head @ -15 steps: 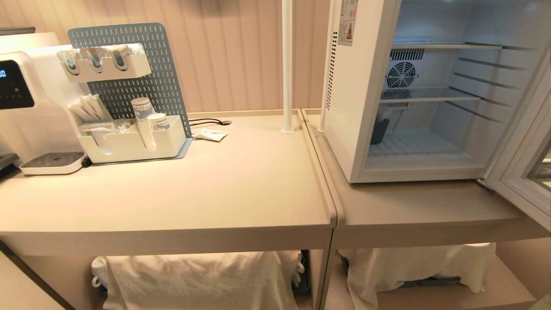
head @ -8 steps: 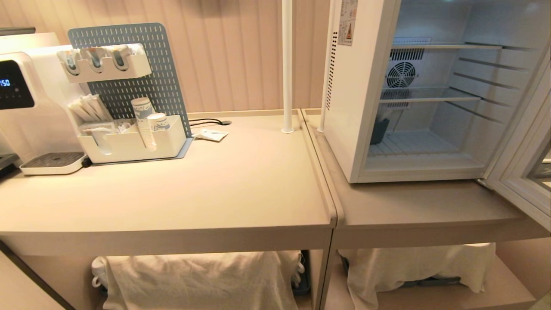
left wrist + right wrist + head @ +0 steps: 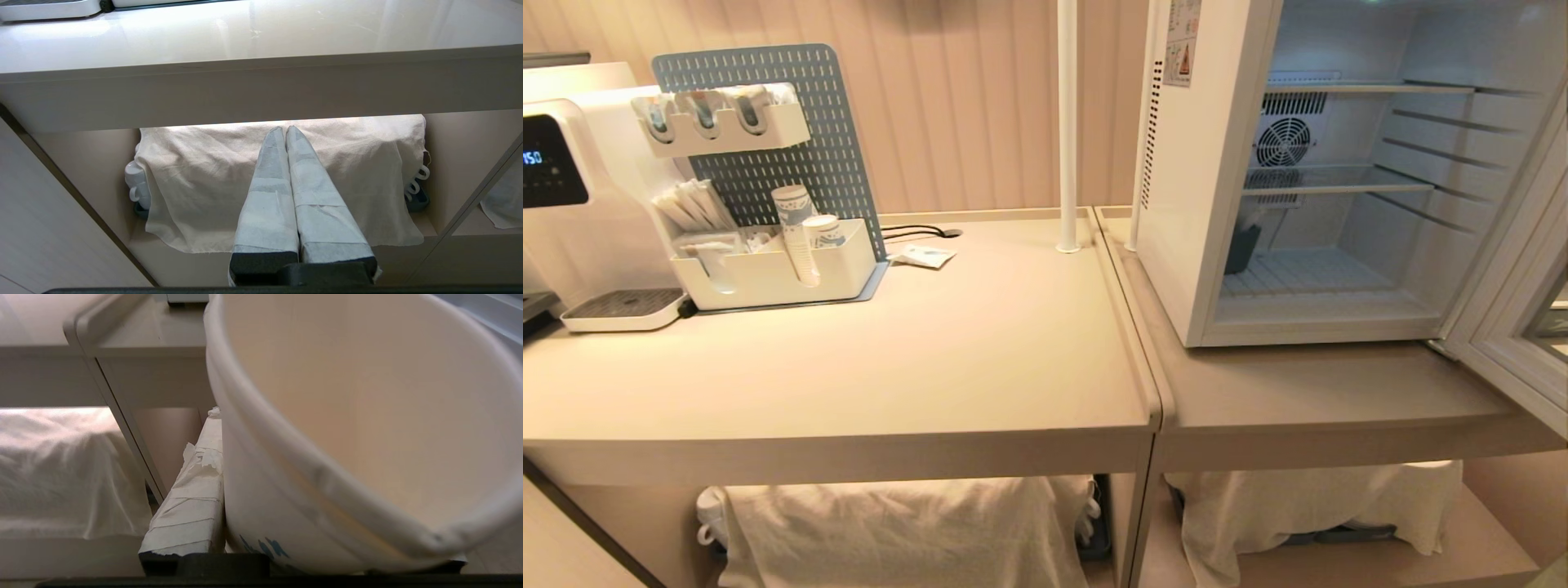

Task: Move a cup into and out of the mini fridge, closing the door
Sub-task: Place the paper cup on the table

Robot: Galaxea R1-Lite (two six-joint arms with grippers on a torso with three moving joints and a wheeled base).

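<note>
The cup (image 3: 261, 498), white paper with a blue print low on its wall, fills the right wrist view with its mouth toward the camera. My right gripper (image 3: 322, 433) is shut on it; one taped finger (image 3: 192, 506) presses its side and the other is hidden behind it. This gripper hangs in front of the counter edge, out of the head view. The mini fridge (image 3: 1201, 204) stands on the right counter with its door (image 3: 1503, 327) swung wide to the right and its upper shelves bare, a dark grey container at the bottom left inside. My left gripper (image 3: 284, 130) is shut and empty, low before the left counter.
On the left counter stand a drink machine (image 3: 556, 163) and a white organizer (image 3: 776, 278) with stacked cups (image 3: 796, 237) before a pegboard. A white pole (image 3: 1067, 122) rises by the seam between the counters. Cloth-covered crates (image 3: 898, 531) sit on the lower shelves.
</note>
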